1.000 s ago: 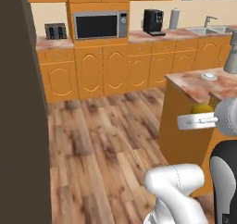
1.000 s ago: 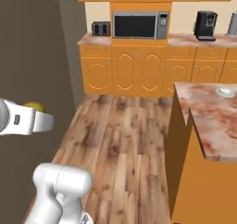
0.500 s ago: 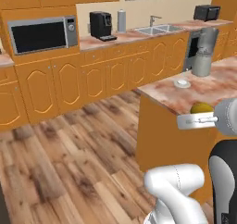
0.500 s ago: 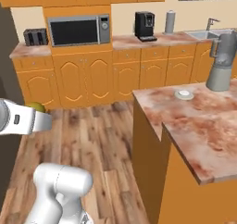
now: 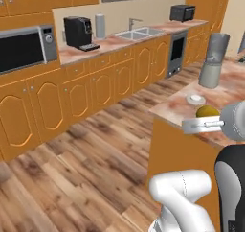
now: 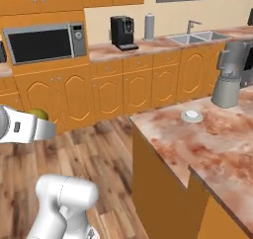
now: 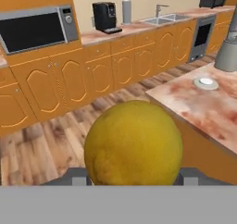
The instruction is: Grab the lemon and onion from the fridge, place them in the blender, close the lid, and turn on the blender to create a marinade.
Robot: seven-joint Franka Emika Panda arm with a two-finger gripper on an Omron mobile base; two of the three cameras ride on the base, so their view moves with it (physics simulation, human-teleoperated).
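My gripper is shut on the lemon, a dull yellow ball that bulks large in the hand view. From the base it shows as a small ball behind the gripper over the island's near corner, and again as the lemon in the gripper at the left. The blender stands on the far end of the island counter. Its lid lies flat on the counter, apart from the jar. The fridge and the onion are out of view.
Orange cabinets run along the back wall, carrying a microwave, a coffee machine and a sink. A toaster oven sits at the far right. Wooden floor lies open between the island and the cabinets.
The whole picture has swung as the base turned: the wall cabinets slid left and the island with blender and lid came closer. The lemon stays held in the gripper.
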